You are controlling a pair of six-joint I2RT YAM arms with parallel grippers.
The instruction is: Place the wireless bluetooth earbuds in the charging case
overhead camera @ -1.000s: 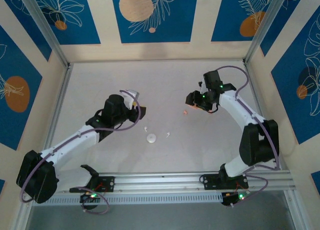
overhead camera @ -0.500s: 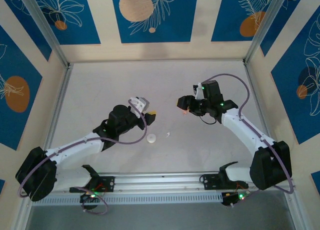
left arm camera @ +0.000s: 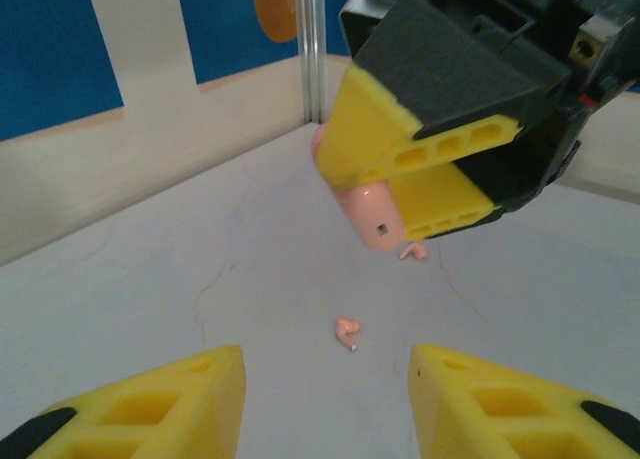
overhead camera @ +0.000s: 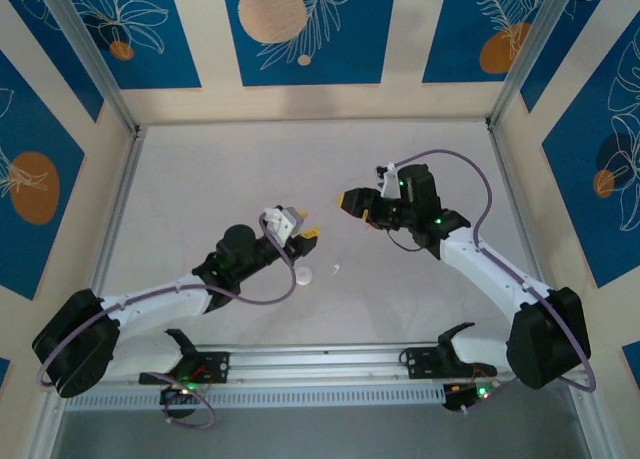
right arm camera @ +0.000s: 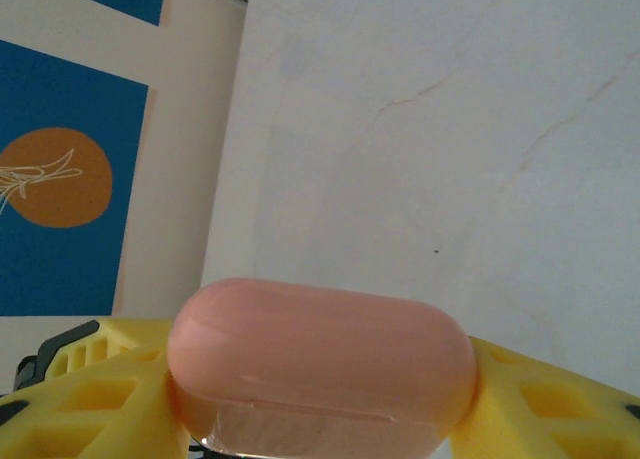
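While right fingers [right arm camera: 545, 394] clamp pink case [right arm camera: 320, 364] | glossy, rounded, pill-shaped

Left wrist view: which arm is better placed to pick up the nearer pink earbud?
Left. The left gripper, open and empty, is held well above the table; the right gripper is clamped on the pink case.

No readable txt, labels, brand marks or nos. to make out. Wall panels [overhead camera: 300, 29] carry just leaf + circle artwork, no lettering. Pink case [right arm camera: 320, 364] has a plain surface, no logo or print.
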